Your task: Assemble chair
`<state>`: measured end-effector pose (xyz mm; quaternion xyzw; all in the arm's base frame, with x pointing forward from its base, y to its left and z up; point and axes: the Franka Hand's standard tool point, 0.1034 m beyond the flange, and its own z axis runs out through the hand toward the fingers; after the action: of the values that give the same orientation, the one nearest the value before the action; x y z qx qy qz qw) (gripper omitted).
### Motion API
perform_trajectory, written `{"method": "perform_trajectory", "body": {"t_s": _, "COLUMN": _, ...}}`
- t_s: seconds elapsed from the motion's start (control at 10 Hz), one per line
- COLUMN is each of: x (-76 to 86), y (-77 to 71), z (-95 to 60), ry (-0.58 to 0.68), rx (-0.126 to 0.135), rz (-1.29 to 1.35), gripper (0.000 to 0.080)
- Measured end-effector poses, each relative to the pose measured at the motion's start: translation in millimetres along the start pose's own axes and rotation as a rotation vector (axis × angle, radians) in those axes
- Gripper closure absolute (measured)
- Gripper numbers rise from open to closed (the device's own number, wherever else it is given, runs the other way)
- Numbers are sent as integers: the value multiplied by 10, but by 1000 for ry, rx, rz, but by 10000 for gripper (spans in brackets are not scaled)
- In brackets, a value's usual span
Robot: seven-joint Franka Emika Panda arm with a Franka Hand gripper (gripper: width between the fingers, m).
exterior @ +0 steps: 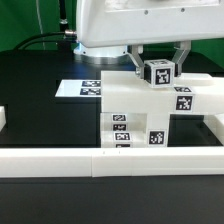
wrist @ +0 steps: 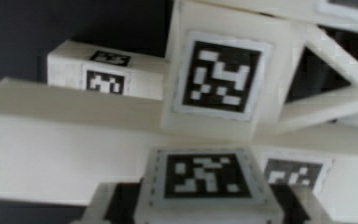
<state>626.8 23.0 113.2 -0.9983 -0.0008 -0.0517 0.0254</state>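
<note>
The chair (exterior: pixel 140 110) is a stack of chunky white slabs and posts with black-and-white tags, standing against the front rail. My gripper (exterior: pixel 158 66) hangs just above its top right part. It is shut on a small white tagged cube (exterior: pixel 158 73), which sits at the top slab's upper edge. In the wrist view the cube (wrist: pixel 202 172) lies between my dark fingers (wrist: pixel 123 203), with the gripper (wrist: pixel 202 203) closed around it. Beyond it are a large tagged chair slab (wrist: pixel 220 70) and a tagged block (wrist: pixel 96 70). Whether the cube touches the slab cannot be told.
A long low white rail (exterior: pixel 100 160) runs along the front, with raised ends at the exterior view's left (exterior: pixel 3 120) and right (exterior: pixel 215 130). The marker board (exterior: pixel 85 88) lies flat behind the chair on the black table. Dark cables hang at the back left.
</note>
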Motion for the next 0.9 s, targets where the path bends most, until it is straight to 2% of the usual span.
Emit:
{"method": "perform_trajectory", "body": {"t_s": 0.1, "x": 2, "y": -1, "z": 1, "ry": 13, "rx": 0, "rz": 137, "gripper": 530}}
{"method": "perform_trajectory", "body": {"t_s": 0.3, "x": 4, "y": -4, "z": 0, "ry": 13, "rx": 1, "rz": 221, "gripper": 530}}
{"method": "perform_trajectory", "body": {"t_s": 0.7, "x": 3, "y": -24, "z": 3, "ry": 11, "rx": 23, "rz": 538, "gripper": 530}}
{"method": "perform_trajectory", "body": {"t_s": 0.9, "x": -9, "y": -64, "z": 6, "ry": 4, "rx": 37, "rz": 789, "gripper": 530}}
